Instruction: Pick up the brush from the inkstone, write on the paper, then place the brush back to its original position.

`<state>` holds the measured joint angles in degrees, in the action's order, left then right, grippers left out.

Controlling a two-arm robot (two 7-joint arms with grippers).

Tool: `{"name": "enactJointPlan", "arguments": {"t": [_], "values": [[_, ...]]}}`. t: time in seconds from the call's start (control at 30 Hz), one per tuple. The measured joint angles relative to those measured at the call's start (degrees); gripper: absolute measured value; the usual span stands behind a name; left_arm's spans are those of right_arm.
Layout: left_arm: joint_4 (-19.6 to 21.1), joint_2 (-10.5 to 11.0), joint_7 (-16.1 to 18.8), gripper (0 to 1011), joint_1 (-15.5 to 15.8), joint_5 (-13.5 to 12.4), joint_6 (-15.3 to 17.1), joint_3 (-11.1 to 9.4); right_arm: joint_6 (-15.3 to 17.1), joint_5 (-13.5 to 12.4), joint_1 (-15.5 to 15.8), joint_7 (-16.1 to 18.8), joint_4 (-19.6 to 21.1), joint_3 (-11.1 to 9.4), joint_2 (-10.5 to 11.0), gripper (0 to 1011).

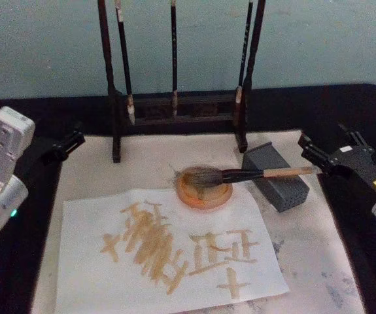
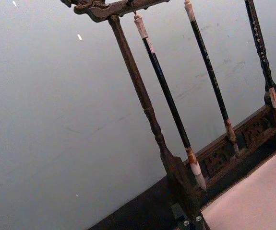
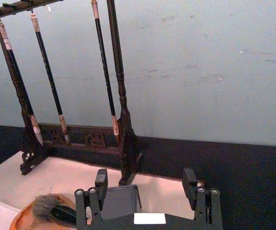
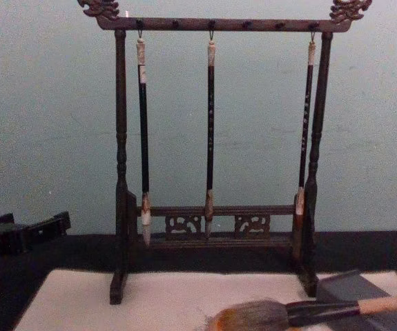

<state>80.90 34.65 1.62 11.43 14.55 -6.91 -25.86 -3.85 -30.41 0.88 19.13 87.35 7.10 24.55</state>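
Dark tabletop (image 1: pixel 344 98): inkstone (image 1: pixel 204 198) half hidden beneath bristles; brush (image 1: pixel 240 175) lies crosswise, handle towards the right gripper (image 1: pixel 327 142), jaws spread; left gripper (image 1: pixel 67 144) idles far left.

I see brown brush marks on the paper (image 1: pixel 168 255). They look like writing, but I cannot read them. I can read no other words or numbers.

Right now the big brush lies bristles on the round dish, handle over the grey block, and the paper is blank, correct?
No: the head view shows the paper covered in tan strokes, not blank. The brush does lie bristles on the dish, handle over the grey block.
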Motion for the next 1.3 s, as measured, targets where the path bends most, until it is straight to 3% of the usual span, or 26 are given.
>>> {"name": "enactJointPlan", "arguments": {"t": [1.3], "values": [[0.0,0.0,0.0,1002,0.0,0.0,0.0,0.0,0.0,0.0,0.0,0.0,0.0,0.0,0.0,1001]]}}
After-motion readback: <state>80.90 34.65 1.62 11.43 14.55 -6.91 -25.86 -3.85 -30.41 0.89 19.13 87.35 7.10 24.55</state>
